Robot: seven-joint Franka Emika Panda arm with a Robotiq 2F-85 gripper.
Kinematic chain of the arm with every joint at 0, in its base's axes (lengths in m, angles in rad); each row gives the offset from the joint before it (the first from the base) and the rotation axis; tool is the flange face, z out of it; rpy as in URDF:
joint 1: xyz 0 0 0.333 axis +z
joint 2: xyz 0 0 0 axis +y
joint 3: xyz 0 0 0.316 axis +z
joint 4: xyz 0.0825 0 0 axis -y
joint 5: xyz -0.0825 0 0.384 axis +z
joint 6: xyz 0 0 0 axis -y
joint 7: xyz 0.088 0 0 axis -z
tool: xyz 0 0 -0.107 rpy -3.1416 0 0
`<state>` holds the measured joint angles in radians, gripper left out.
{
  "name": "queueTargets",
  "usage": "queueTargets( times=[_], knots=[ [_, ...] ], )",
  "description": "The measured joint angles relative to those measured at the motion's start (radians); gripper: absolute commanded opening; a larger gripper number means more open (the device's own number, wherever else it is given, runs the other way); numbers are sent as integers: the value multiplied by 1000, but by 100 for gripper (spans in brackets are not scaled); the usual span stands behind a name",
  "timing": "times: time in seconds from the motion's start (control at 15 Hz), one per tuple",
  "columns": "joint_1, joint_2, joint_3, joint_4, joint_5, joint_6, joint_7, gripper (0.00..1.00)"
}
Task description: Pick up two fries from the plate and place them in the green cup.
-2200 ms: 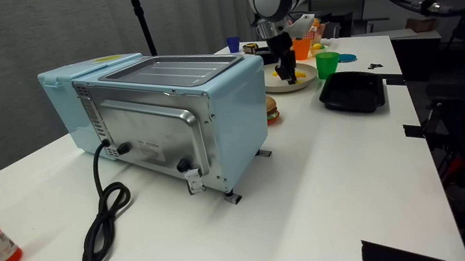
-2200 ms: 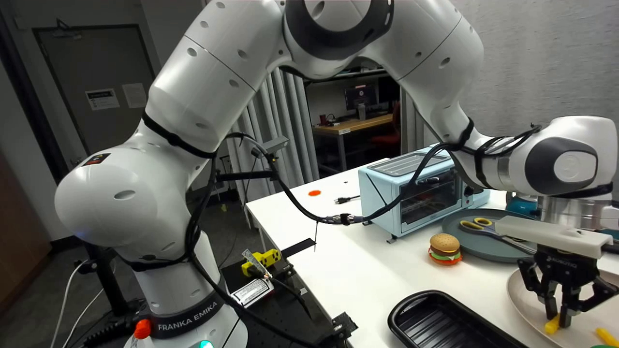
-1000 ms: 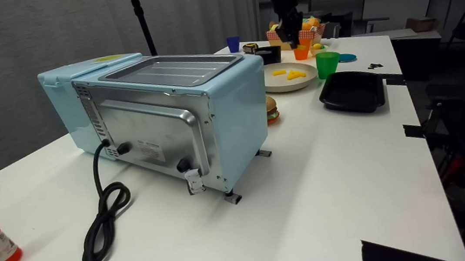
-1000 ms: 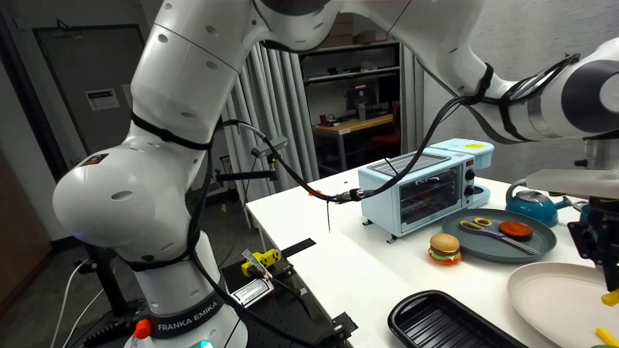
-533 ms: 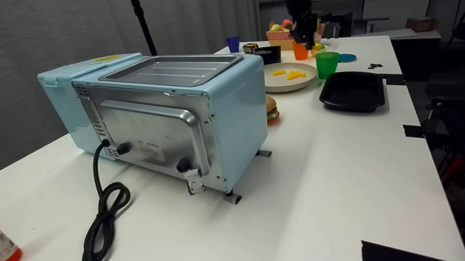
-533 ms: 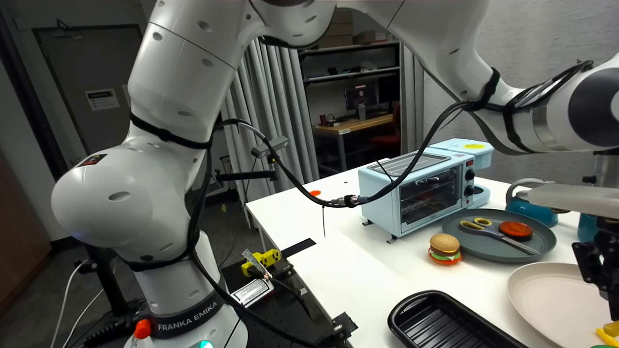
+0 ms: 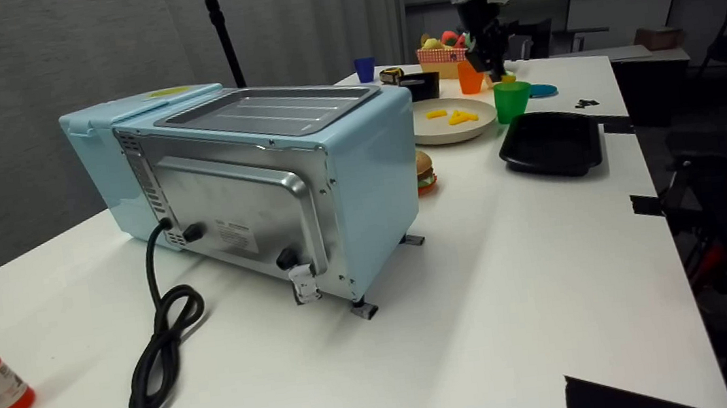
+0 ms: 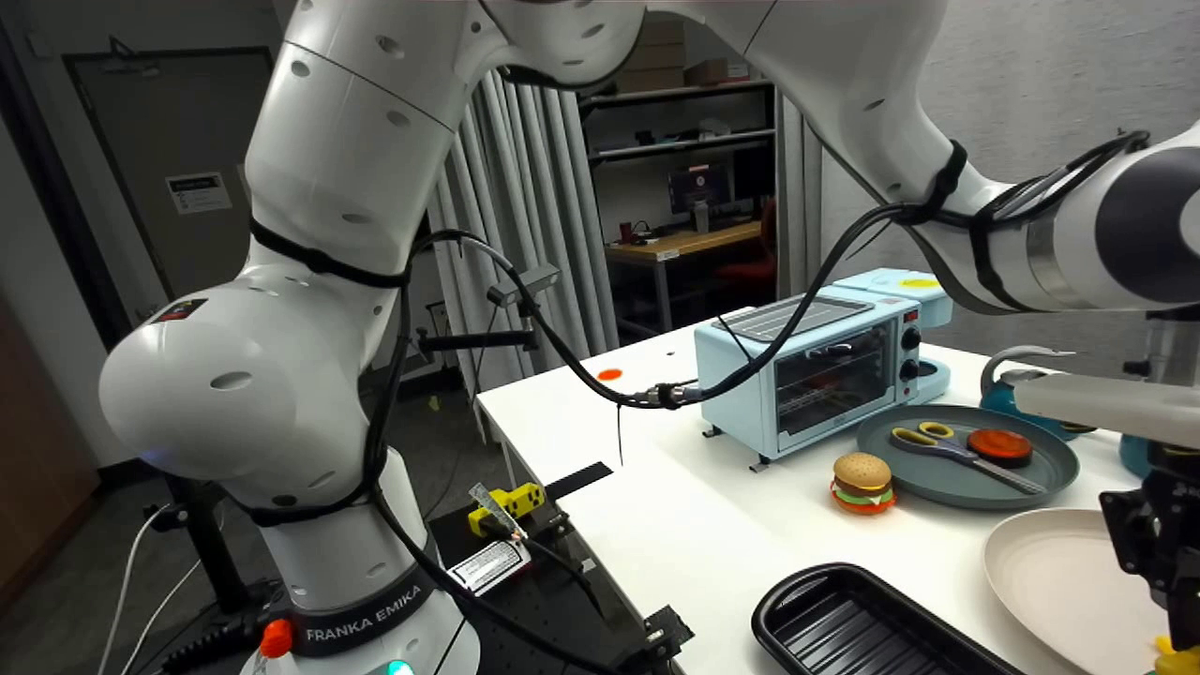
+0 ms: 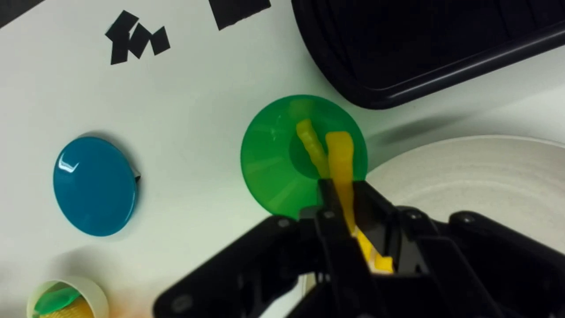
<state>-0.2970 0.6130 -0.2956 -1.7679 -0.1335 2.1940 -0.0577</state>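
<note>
My gripper (image 9: 342, 184) is shut on a yellow fry (image 9: 340, 148) and holds it above the green cup (image 9: 273, 176). In an exterior view the held fry (image 7: 508, 79) is just at the rim of the green cup (image 7: 512, 105). Another fry (image 9: 312, 143) lies inside the cup, its lower end hidden behind the held fry and finger. The plate (image 9: 481, 163) is beside the cup. In an exterior view several fries (image 7: 462, 117) lie on the plate (image 7: 425, 134). In an exterior view my gripper (image 8: 1183, 637) is partly cut off by the frame edge.
A black tray (image 9: 423, 53) stands close to the cup. A blue lid (image 9: 95, 185) and a small pale cup (image 9: 99, 296) are on its far side. An orange cup (image 7: 470, 79) and a basket (image 7: 440, 62) stand behind. A burger (image 8: 862, 483) and toaster oven (image 8: 825, 370) are further off.
My gripper has lifted a fry off the plate, carried it across to the green cup, and lowered slightly over it. The cup and plate have not moved.
</note>
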Motion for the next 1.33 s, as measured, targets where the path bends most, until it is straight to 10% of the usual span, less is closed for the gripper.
queueTargets(
  times=[0.27, 0.33, 0.93, 1.33],
  knots=[
    [0, 0, -22, -10, -27, 0, 0, 4],
    [0, 0, -27, -13, -36, 0, 0, 42],
    [1, -1, -29, -21, -49, 0, 0, 99],
    [7, -58, -4, -21, -49, 1, 0, 100]
  ],
)
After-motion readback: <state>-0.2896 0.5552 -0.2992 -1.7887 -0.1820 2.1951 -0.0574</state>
